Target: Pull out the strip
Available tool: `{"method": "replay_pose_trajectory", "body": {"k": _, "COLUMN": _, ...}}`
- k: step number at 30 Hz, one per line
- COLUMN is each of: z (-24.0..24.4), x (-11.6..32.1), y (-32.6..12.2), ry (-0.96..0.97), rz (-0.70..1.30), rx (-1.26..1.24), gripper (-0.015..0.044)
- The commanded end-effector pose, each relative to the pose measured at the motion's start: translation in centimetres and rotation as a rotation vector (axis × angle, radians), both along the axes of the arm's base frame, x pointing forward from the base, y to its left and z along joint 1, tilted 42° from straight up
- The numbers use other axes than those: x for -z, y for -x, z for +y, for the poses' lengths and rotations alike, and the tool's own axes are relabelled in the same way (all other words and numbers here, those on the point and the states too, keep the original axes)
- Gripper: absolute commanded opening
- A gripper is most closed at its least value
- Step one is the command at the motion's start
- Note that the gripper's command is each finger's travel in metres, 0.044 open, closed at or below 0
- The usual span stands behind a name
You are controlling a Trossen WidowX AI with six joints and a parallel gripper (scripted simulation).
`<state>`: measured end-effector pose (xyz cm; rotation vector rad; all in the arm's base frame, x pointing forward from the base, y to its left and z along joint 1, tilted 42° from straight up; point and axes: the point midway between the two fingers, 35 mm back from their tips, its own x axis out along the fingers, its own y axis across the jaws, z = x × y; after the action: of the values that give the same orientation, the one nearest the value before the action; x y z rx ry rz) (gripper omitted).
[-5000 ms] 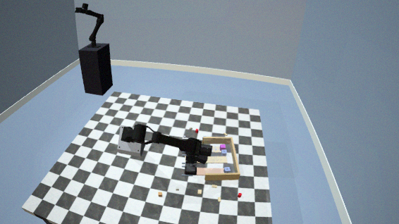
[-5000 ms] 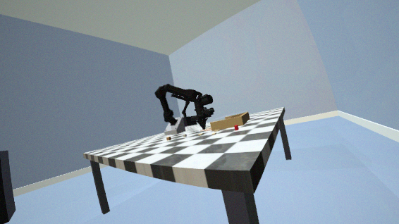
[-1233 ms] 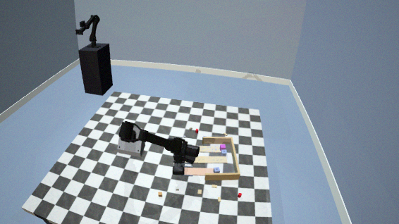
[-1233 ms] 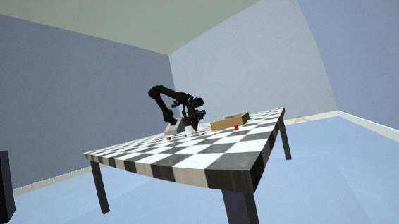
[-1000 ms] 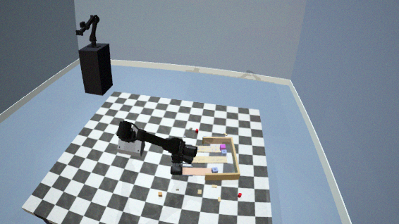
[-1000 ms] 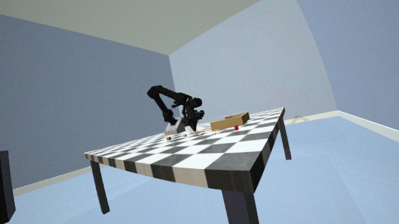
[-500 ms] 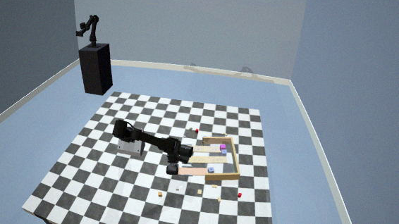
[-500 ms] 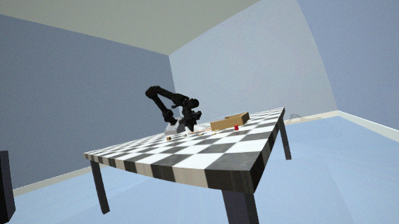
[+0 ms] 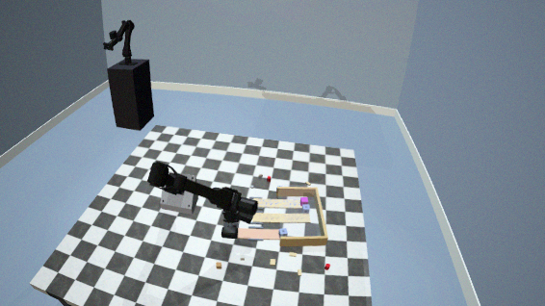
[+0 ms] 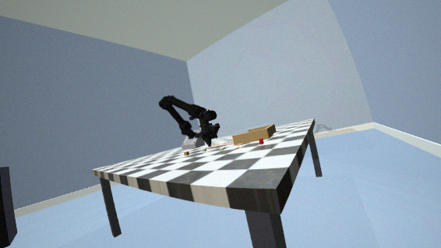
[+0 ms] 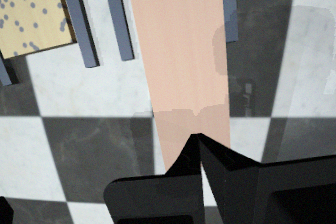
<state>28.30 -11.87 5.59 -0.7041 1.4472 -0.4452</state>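
Observation:
My gripper is shut, its fingertips together low over the near end of the plain pink strip. No part of the strip shows between the fingers; whether they touch it is hard to tell. A small blue-grey cube with a dark mark sits at the strip's far end, by the wooden frame's front wall; the mark is too small to read. Another blue-grey cube stands inside the frame beside a magenta cube. Two speckled yellow strips lie alongside, one also showing in the wrist view.
A wooden frame stands around the strips' far ends. Blue-grey rails flank the strips. Red pieces and several small tan blocks lie outside the frame. A second arm stands on a dark pedestal.

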Motion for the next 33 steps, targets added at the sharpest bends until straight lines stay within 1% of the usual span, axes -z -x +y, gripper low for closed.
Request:
{"method": "replay_pose_trajectory", "body": {"k": 1, "z": -0.5, "x": 0.5, "y": 1.4, "ry": -0.001, "rz": 0.025, "rx": 0.013, "gripper": 0.0000}}
{"method": "replay_pose_trajectory", "body": {"k": 33, "z": -1.3, "x": 0.2, "y": 6.1, "ry": 0.000, "rz": 0.028, "rx": 0.013, "gripper": 0.0000}}
